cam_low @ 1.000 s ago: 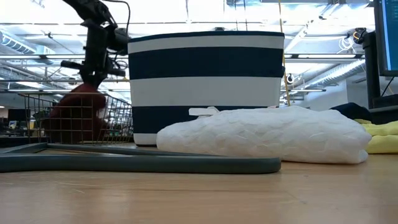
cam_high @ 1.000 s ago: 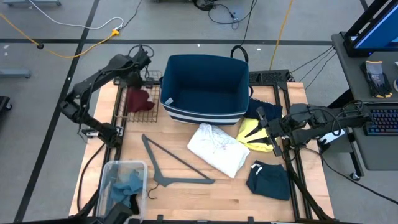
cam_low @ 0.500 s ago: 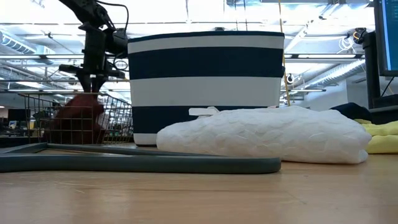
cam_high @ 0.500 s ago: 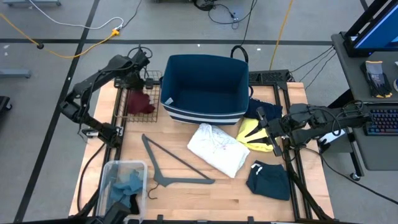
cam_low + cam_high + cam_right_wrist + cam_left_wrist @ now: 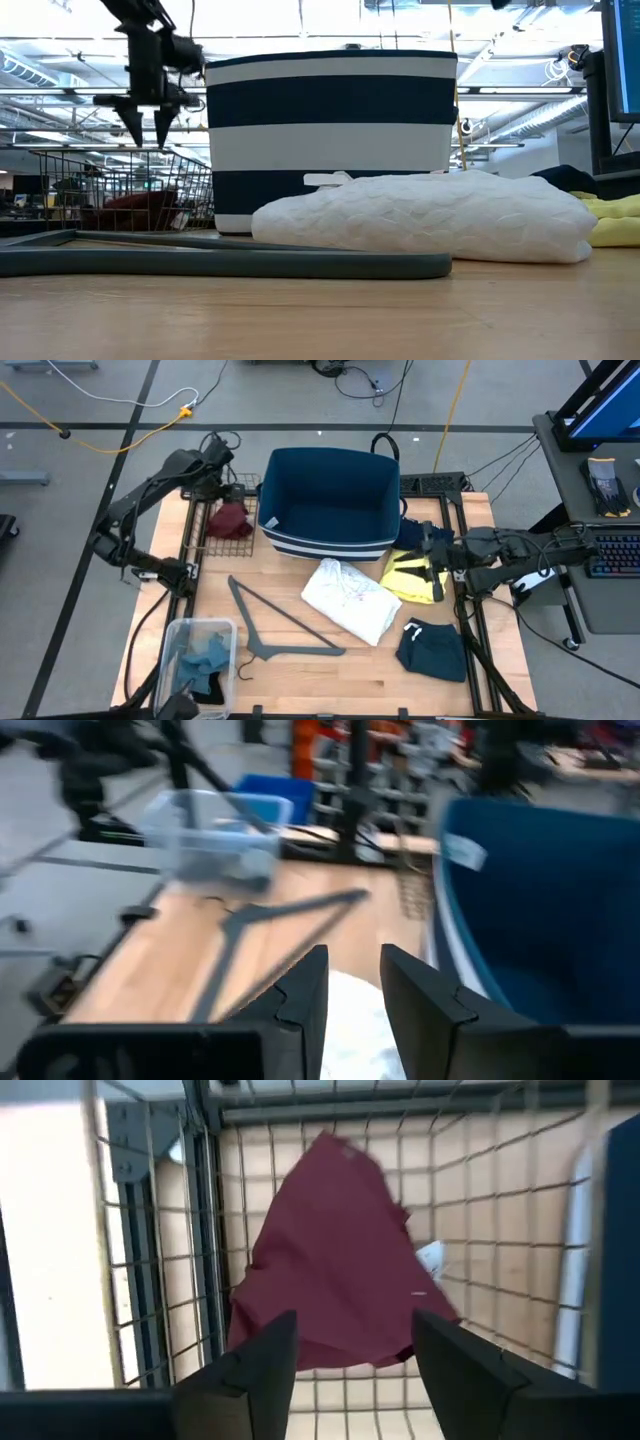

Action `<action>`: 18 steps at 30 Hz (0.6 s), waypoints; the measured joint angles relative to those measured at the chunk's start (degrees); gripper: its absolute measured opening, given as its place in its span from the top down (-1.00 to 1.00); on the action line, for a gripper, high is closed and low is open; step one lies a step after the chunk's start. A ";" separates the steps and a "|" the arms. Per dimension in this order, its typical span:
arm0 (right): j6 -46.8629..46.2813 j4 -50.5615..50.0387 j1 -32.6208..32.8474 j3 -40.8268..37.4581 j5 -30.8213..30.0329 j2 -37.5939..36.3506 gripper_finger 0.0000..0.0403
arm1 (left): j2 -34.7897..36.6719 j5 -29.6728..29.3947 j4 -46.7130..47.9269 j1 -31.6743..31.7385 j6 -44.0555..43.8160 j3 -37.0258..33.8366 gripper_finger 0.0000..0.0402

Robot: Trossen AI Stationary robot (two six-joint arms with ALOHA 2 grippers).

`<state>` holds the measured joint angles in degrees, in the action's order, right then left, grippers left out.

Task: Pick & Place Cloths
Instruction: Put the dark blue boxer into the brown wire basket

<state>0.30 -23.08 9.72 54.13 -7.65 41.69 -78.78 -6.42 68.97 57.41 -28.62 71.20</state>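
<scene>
Maroon cloth (image 5: 330, 1255) lies crumpled in a loose heap on the floor of the wire basket (image 5: 236, 485) at the bench's far left, beside the striped bin (image 5: 330, 500). Left hand (image 5: 146, 128) hangs above the basket, fingers parted, holding nothing; the cloth lies clear below it.

White cloth (image 5: 350, 598) sits folded mid-bench, surface puckered. Yellow cloth (image 5: 408, 575) lies to its right, under the right hand (image 5: 433, 560). That hand's fingers stand a little apart; they grip nothing. Dark teal cloth (image 5: 432, 648) lies near the bench's front right. Blue cloths (image 5: 200, 660) are bunched in a clear tub (image 5: 178, 635) at front left.

Grey hanger (image 5: 275, 622) lies flat on the wooden bench (image 5: 330, 670). Grey floor with cables surrounds it; ceiling strip lights show beyond.
</scene>
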 joint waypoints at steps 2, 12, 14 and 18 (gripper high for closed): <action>-1.36 -1.66 0.02 -0.02 -3.01 -0.91 0.57 | 2.63 -0.02 -1.03 -0.22 0.04 0.00 0.02; -8.65 -8.74 0.02 -0.02 -14.42 -2.95 0.57 | 16.51 2.17 -11.20 -0.22 1.74 0.00 0.27; -9.82 -10.63 0.00 -0.02 -15.15 -2.87 0.57 | 18.57 3.10 -13.57 -0.22 2.34 0.00 0.31; -12.21 -13.27 0.02 -0.02 -15.16 -2.77 0.59 | 21.62 8.58 -19.00 -0.22 6.50 0.00 0.41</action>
<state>-11.91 -36.35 9.74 54.11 -22.81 38.92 -57.16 2.17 49.97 57.19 -22.13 71.20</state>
